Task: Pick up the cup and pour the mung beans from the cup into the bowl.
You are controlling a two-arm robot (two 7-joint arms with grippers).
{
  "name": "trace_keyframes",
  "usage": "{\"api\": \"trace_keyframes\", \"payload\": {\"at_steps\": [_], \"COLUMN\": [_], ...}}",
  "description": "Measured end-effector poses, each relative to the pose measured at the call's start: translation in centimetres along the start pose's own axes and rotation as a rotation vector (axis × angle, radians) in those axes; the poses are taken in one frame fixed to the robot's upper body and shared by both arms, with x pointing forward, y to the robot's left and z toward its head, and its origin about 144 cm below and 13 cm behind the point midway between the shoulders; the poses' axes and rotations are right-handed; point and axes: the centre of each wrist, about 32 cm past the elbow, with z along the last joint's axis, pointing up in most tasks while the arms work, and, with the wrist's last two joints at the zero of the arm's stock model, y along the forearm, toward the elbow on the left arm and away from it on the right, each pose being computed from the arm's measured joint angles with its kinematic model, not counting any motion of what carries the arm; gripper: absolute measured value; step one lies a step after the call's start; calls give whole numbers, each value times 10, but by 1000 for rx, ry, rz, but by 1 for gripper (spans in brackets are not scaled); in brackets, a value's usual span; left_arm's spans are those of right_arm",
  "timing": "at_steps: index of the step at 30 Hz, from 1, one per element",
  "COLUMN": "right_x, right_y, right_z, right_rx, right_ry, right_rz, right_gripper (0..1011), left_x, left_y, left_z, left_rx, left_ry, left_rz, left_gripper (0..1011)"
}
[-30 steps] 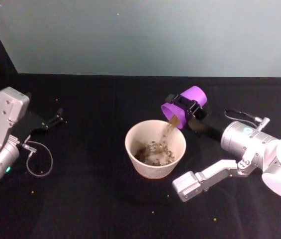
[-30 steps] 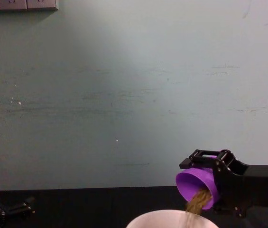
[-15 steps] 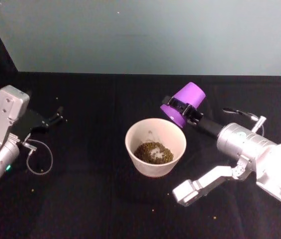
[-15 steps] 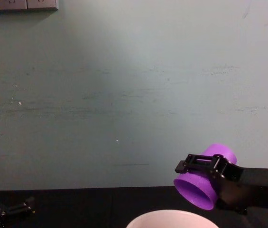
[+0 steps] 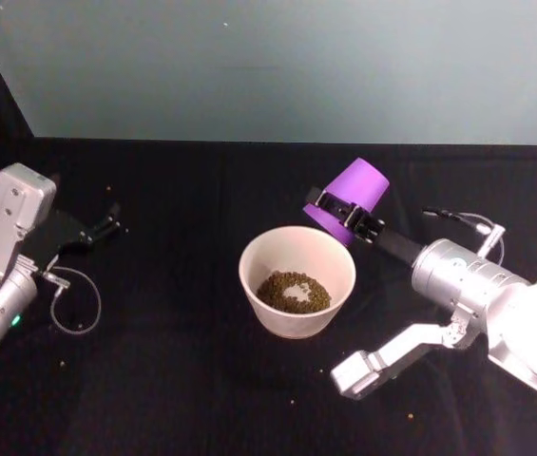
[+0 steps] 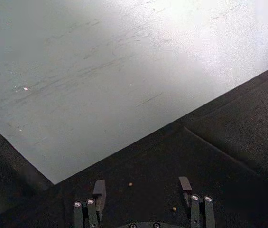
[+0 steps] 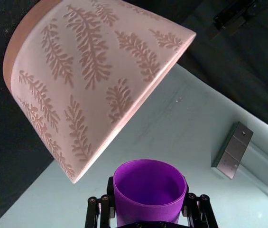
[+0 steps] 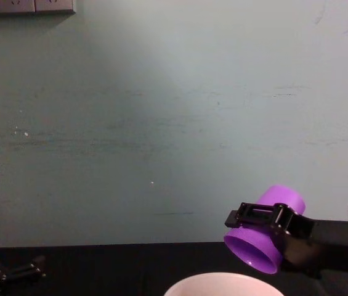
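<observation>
Mung beans point(image 5: 293, 292) had stopped falling since a second earlier; my right tool point(image 5: 344, 214) pinched the cup point(image 5: 359, 185), mouth tipped left over the bowl point(image 5: 287, 328), left tool point(image 5: 111, 221) spread, parked far left.

cup point(image 5: 354, 190): we read no text on it.
bowl point(image 7: 77, 95): we read none, just a leaf print.
wall plates point(image 8: 26, 6): we read nothing there.

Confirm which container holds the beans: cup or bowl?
The bowl: mung beans sit piled in its bottom. The purple cup, tipped mouth-down held by its sides in the right gripper, looks empty inside. Open left gripper parked at left.
</observation>
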Motion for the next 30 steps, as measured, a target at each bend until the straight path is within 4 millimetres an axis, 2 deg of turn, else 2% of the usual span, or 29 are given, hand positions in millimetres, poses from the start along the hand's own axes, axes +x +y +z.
{"api": "trace_keyframes", "payload": {"at_steps": [5,12,22,27,30], "right_x": [-2,-10,-43,-69,-79], "right_y": [-2,-11,-27,-32,-32], "right_z": [-2,-10,-29,-30,-28], "right_rx": [-2,-25,-23,17,38], "right_ry": [58,276,846,1130,1225], "right_rz": [-9,-26,-154,-244,-279], "right_gripper": [754,754,754,754,754], "left_x": [0,0,0,0,0], "left_y": [0,0,0,0,0], "left_z": [0,0,0,0,0], "left_rx": [0,0,0,0,0], "left_ry": [0,0,0,0,0], "left_rz": [0,0,0,0,0], "left_gripper": [1000,1000,1000,1000,1000]}}
